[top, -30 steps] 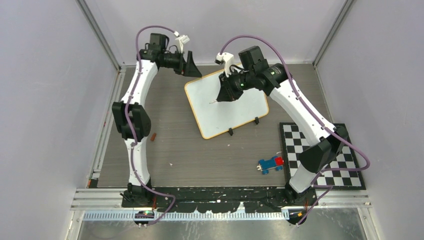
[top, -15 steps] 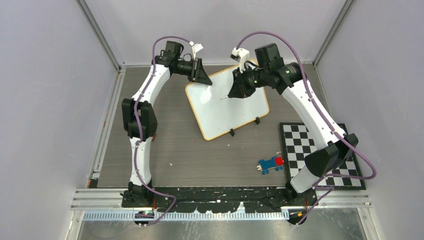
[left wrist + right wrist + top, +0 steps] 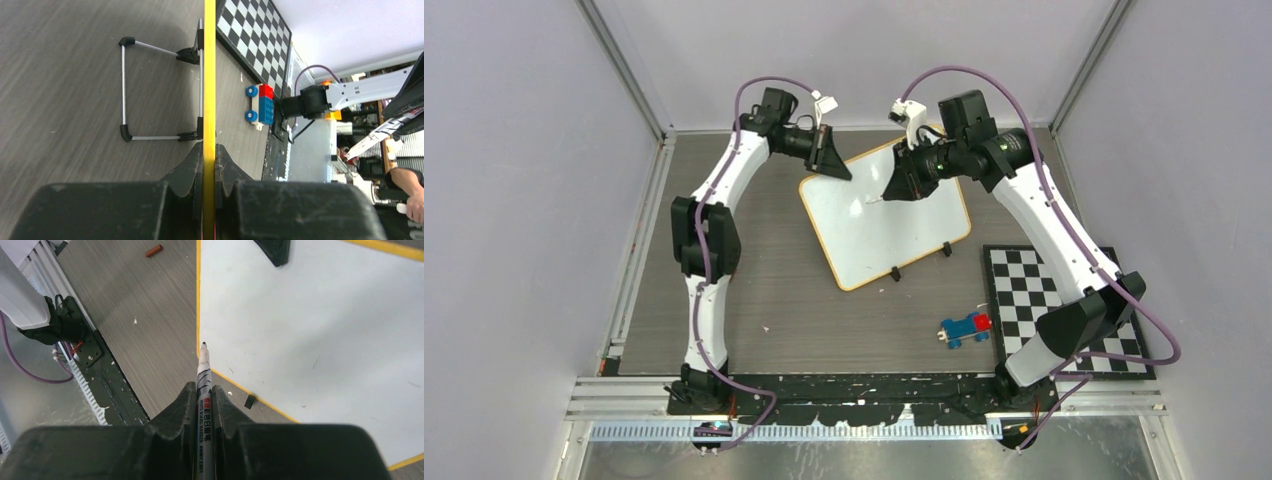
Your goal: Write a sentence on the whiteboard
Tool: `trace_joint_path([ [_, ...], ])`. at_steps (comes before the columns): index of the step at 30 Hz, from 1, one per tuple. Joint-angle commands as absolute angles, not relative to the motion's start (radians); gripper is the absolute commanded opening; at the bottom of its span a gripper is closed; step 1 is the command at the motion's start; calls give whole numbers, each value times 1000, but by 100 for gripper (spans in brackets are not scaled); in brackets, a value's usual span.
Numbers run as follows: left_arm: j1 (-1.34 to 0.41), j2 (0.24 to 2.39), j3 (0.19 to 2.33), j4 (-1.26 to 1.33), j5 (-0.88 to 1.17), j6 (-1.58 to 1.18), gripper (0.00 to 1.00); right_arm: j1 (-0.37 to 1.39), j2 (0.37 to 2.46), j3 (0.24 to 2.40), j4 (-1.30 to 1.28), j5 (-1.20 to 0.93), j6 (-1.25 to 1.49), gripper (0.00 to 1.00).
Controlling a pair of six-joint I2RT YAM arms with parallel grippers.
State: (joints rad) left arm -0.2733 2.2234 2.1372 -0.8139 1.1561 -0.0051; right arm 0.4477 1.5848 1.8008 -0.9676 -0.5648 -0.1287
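The whiteboard (image 3: 889, 225), yellow-framed, sat toward the far middle of the grey wood-grain surface (image 3: 824, 320), turned at an angle, its white face open to the overhead camera. It was propped on a wire stand (image 3: 123, 90) with black feet resting on the surface. The face was almost bare, with only a few faint, small marks showing in the right wrist view.

A whiteboard marker (image 3: 202, 367), uncapped and with a dark tip, pointed down at the board. From above, its tip lay over the upper middle of the white face. From the wrist, it lined up with the yellow edge, and I could not tell whether it touched. The right gripper (image 3: 203, 392) had its fingers closed tight around the marker's barrel, printed label facing the camera.

The left gripper (image 3: 209, 150) was at the board's far left corner, fingers pinched on the yellow frame, one on each side of the edge.

Nearer the arm bases, a blue and red toy block car (image 3: 965, 327) stood on the surface just beside a black-and-white checkerboard mat (image 3: 1014, 290), which lay at the right side and was close to the board. A small reddish-brown piece (image 3: 154, 250) lay on the surface off the board's left, too small to identify.
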Motion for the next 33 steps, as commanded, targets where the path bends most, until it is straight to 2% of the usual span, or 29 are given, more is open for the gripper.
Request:
trace_joint_path([
  [1, -342, 2200, 2152, -1023, 1223, 120, 0, 442, 1534, 1795, -966, -606, -121, 0],
  [11, -397, 2195, 2156, -1121, 1152, 180, 0, 442, 1511, 1756, -947, -601, -107, 0],
  [12, -396, 2193, 2154, -1113, 1137, 167, 6, 442, 1509, 1753, -946, -598, -107, 0],
  [15, -391, 2171, 2153, -1090, 1125, 123, 32, 443, 1502, 1749, -949, -602, -111, 0],
  [17, -382, 2145, 2145, -1049, 1140, 65, 44, 442, 1498, 1750, -951, -606, -114, 0],
  [19, -371, 2114, 2140, -1021, 1143, 22, 51, 443, 1494, 1750, -952, -610, -111, 0],
  [25, -326, 1957, 1989, -899, 1131, -64, 54, 478, 1474, 1712, -916, -578, -51, 0],
  [33, -266, 1816, 1721, -746, 1090, -128, 50, 563, 1494, 1677, -774, -371, 47, 0],
])
